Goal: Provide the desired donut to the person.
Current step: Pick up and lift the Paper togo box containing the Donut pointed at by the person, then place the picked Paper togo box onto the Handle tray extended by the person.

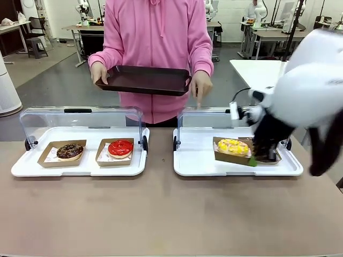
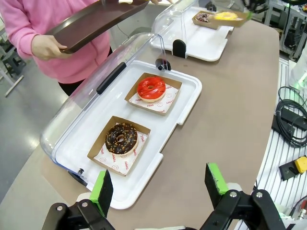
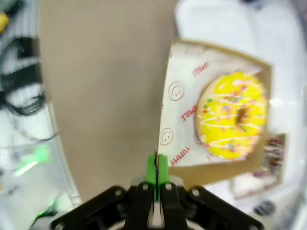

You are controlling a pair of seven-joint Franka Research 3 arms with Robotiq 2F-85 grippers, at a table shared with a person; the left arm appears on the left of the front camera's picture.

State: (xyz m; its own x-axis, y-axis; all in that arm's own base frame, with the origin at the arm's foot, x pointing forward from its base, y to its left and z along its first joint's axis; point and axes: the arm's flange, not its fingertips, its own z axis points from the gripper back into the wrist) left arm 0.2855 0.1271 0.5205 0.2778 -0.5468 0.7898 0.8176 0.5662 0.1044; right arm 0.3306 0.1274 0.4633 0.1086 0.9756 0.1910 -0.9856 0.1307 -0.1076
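Observation:
A yellow-iced donut (image 1: 232,146) (image 3: 234,119) with sprinkles lies in a brown card tray (image 3: 178,143). My right gripper (image 1: 255,159) (image 3: 157,171) is shut on that card tray's edge, and the tray sits slightly tilted over the right white tray (image 1: 203,163). Across the table the person (image 1: 158,37), in a pink hoodie, holds a dark serving tray (image 1: 144,80) in one hand and points down with the other hand (image 1: 201,88). My left gripper (image 2: 159,184) hangs open above the table edge, near the left white tray (image 2: 184,103) that holds a chocolate donut (image 2: 121,138) and a red donut (image 2: 151,87).
Both white trays have clear lids (image 1: 80,118) standing open at the back. A dark donut (image 2: 203,17) lies in its card tray beside the yellow one. Bare brown tabletop (image 1: 161,214) stretches along the near side. Cables (image 2: 290,120) hang past the table's edge.

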